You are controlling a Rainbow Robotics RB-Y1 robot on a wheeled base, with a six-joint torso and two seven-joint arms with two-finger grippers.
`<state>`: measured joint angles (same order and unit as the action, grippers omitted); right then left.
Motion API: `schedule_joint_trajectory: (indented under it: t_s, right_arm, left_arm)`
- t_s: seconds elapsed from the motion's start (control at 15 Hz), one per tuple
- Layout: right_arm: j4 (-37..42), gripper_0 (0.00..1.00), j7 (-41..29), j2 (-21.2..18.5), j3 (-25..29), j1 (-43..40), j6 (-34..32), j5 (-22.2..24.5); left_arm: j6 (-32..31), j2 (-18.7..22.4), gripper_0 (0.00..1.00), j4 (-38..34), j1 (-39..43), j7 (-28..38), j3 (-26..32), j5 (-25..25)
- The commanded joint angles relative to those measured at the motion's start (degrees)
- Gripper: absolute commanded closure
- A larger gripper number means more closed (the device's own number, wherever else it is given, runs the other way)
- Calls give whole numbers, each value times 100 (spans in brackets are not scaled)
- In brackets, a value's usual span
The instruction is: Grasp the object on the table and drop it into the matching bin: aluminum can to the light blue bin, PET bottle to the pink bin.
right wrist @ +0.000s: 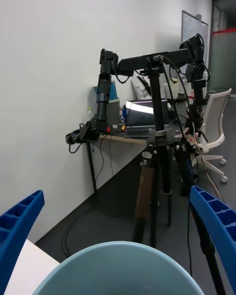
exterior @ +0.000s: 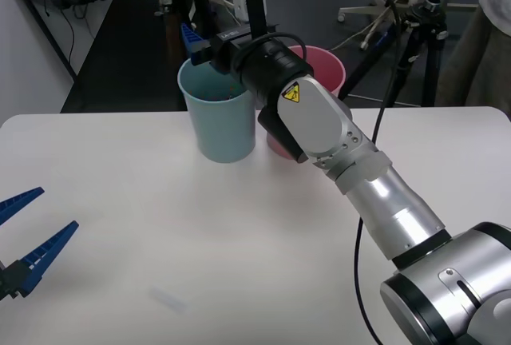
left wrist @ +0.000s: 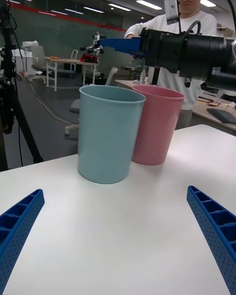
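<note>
while the right gripper (exterior: 194, 45) hangs wide open and empty over the light blue bin (exterior: 217, 117) near the table's (exterior: 120, 169) far edge, a careless retreat could tip it; the left gripper (exterior: 28, 241) waits open and empty near the left edge.

White table (exterior: 144, 233), plain all over. Light blue bin (exterior: 219, 117) on the left, pink bin (exterior: 318, 65) on the right, both unpatterned. Right gripper (exterior: 189, 41) over the blue bin shows bright blue ribbed fingers (right wrist: 19, 223); left gripper (exterior: 28, 237), near left, the same ribbed blue. Right arm (exterior: 375, 193) runs black, then silver-grey, with a yellow warning sticker (exterior: 291, 93).
</note>
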<state>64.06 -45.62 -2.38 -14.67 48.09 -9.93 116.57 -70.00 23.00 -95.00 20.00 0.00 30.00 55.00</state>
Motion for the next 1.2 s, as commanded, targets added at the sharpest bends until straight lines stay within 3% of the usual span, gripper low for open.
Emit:
schedule_joint_trajectory:
  t_s: [0.07,0.6,0.93,1.2]
  right_arm:
    - [2,0,1,0,0,-1,9,6]
    - [151,0,256,-52,-9,-36,-44,-328]
    - [1891,0,467,-404,255,-1126,-1073,-504]
    - [3447,0,713,-1081,378,-2268,-1776,-1207]
  left_arm:
    - [0,0,0,0,0,0,0,0]
    - [0,0,0,0,0,0,0,0]
    - [0,0,0,0,0,0,0,0]
    - [0,0,0,0,0,0,0,0]
